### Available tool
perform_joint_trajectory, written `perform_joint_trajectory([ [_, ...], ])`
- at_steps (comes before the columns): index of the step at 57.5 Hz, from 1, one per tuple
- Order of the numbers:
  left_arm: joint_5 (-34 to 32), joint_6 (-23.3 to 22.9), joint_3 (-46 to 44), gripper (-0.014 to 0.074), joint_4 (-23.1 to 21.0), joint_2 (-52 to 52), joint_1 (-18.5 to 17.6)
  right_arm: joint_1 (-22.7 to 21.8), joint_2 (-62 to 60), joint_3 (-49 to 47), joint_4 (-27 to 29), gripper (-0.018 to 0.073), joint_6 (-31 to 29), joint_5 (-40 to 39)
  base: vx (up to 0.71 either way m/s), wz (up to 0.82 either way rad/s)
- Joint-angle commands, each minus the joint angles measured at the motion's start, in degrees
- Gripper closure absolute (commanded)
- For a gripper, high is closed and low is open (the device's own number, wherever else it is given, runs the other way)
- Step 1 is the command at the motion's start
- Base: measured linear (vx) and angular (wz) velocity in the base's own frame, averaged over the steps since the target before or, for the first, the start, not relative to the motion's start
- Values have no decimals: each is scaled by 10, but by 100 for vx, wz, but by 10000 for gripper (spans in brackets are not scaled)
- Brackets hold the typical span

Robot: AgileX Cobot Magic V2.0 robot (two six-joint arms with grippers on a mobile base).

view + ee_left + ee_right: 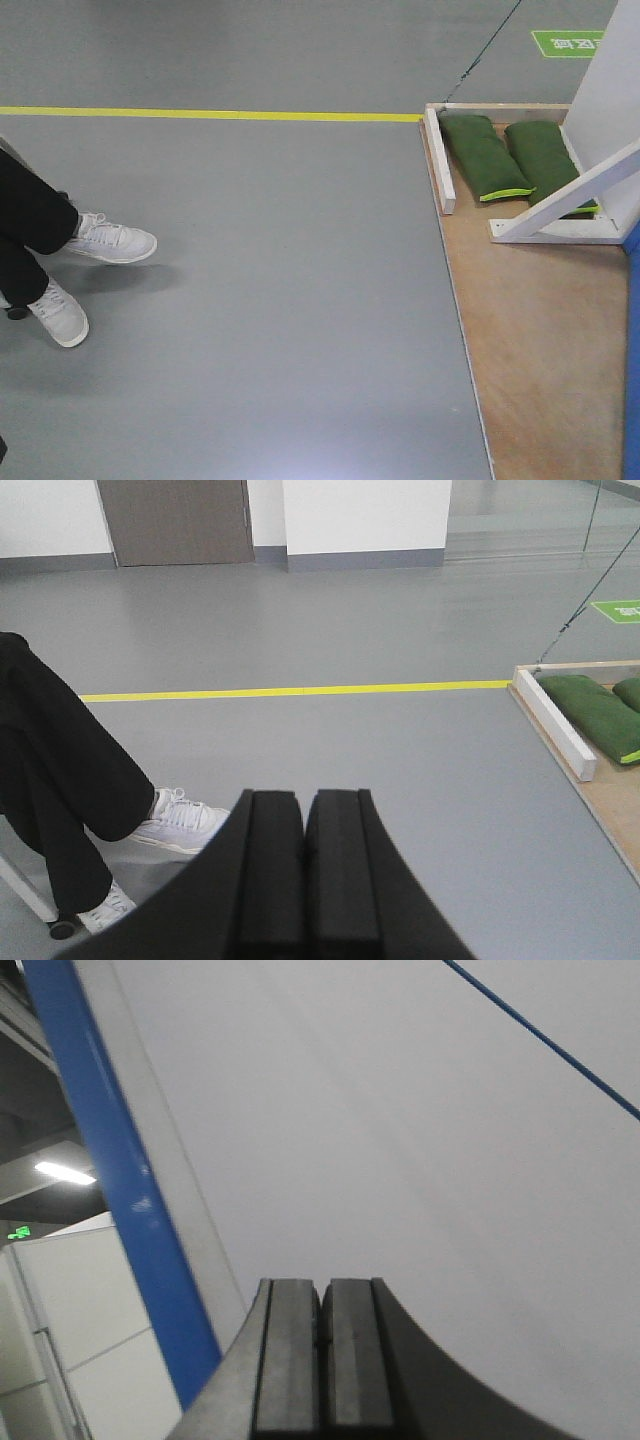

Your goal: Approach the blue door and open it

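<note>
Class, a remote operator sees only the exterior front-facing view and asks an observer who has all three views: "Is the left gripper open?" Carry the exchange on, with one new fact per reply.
Observer: No. The left gripper is shut, pads together, holding nothing.
Operator: And the right one?
Observer: The right gripper is shut as well, and empty.
Operator: What is the right wrist facing?
Observer: A steep blue strip, apparently the blue door seen edge-on, beside a pale panel. No handle is in view.
</note>
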Motion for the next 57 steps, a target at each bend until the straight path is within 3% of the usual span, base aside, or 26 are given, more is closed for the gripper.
perform_joint_trajectory([
  [1, -49, -4, -15, 524, -1, -7, -4, -10, 23, -16, -39, 547, -2, -90, 0, 0],
  [17, -49, -4, -15, 524, -1, -7, -4, -2, 111, -17, -183, 547, -2, -145, 0, 0],
  [31, -49, -4, -15, 524, -1, -7, -4, 54, 141, -17, -185, 547, -2, -151, 0, 0],
  [44, -49, -4, -15, 524, -1, -7, -4, 102, 138, -17, -150, 547, -2, -150, 0, 0],
  [57, -49, -4, -15, 524, -1, -7, -4, 125, 132, -17, -134, 547, -2, -133, 0, 0],
])
